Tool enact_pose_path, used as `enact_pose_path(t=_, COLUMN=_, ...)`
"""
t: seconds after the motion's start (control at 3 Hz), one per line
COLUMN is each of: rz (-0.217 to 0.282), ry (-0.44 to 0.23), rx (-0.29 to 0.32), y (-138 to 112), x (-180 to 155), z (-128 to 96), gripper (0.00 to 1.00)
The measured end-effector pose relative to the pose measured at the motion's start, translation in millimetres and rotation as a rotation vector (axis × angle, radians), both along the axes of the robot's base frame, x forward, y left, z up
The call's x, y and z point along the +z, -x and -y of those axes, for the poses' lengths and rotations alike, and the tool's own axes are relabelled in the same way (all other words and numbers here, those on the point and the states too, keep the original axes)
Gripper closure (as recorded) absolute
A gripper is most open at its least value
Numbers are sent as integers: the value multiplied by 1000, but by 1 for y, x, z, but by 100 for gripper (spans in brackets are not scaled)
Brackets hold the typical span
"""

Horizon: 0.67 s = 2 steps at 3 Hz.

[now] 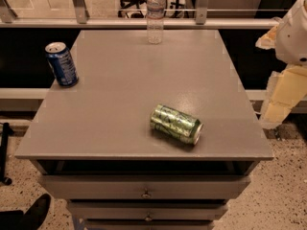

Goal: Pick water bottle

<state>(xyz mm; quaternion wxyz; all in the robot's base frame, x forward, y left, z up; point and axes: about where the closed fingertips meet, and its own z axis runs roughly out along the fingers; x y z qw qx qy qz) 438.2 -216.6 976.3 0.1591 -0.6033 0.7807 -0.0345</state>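
The water bottle (155, 14) is clear plastic with a white cap and a pale label band. It stands upright at the far edge of the grey cabinet top (120, 90), near the middle. My gripper (277, 110) hangs off the right side of the cabinet, beyond its right edge, well away from the bottle and nearer the camera. It holds nothing that I can see.
A blue soda can (61, 63) stands upright at the left edge. A green soda can (176, 124) lies on its side near the front right. Drawers (146, 188) sit below the top. A railing (96, 23) and glass run behind.
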Motion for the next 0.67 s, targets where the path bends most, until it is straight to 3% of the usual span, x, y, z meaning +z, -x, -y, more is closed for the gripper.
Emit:
enact_pose_path(t=0.33, rz=0, ry=0, rx=0, y=0, x=0, z=0, gripper=0)
enact_pose_path(t=0.67, rz=47, ry=-66, rx=16, y=-22, x=-3, z=-12, gripper=0)
